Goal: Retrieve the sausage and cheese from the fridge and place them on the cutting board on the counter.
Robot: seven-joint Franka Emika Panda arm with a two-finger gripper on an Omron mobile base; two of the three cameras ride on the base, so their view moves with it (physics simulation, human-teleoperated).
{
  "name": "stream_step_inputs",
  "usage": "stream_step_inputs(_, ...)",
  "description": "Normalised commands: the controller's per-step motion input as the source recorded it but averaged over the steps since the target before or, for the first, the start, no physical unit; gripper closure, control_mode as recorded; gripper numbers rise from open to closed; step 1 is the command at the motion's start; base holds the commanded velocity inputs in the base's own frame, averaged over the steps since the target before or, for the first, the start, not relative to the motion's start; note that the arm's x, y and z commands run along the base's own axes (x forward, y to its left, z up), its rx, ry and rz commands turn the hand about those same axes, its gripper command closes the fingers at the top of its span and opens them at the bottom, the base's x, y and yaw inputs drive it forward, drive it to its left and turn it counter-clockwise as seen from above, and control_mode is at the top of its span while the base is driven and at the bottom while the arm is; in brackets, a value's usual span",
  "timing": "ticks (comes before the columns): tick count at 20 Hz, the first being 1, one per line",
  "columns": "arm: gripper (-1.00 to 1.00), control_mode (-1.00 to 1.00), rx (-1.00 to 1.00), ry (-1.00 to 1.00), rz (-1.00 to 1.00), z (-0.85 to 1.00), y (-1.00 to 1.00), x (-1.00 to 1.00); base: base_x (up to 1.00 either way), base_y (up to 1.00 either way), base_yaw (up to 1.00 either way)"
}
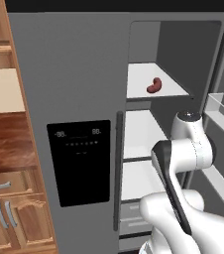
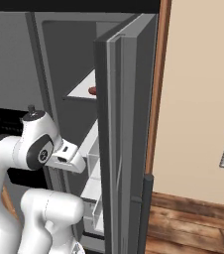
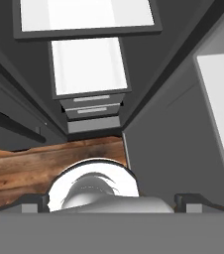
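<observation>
Reaching for the sausage (image 1: pixel 154 85) on the upper fridge (image 1: pixel 69 74) shelf, gripper (image 3: pixel 112 201) jaws wide and empty, should lift well above the lower shelves first.

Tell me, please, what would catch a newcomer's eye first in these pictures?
Most striking is the fridge with its right door swung wide open, showing white shelves. On the top shelf lies the sausage, dark red-brown against the white. In front, the robot's white arm folds up before the lower shelves, with the open gripper pointing down at the drawers.

White rounded arm (image 1: pixel 183 163), dark joint bands
</observation>
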Motion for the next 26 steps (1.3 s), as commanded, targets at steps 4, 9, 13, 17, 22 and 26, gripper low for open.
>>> stream_step_inputs(4,-1.0,-1.0,0.0,0.0,0.0,0.0,0.0,0.0,0.0,0.0,0.0)
stream_step_inputs(9,-1.0,-1.0,0.01,-0.07,0.0,0.1,0.19,-0.09,0.0,0.0,0.0)
stream_step_inputs(13,-1.0,-1.0,0.05,-0.33,0.03,0.74,0.14,0.0,0.0,0.0,0.0)
stream_step_inputs(17,-1.0,-1.0,0.08,-0.45,0.09,0.92,0.0,0.24,0.0,0.0,0.0)
stream_step_inputs(22,-1.0,-1.0,0.0,-0.42,0.05,0.85,0.0,0.21,0.0,0.0,0.0)
stream_step_inputs(26,-1.0,-1.0,0.0,-0.4,0.02,0.93,0.04,0.08,0.0,0.0,0.0)
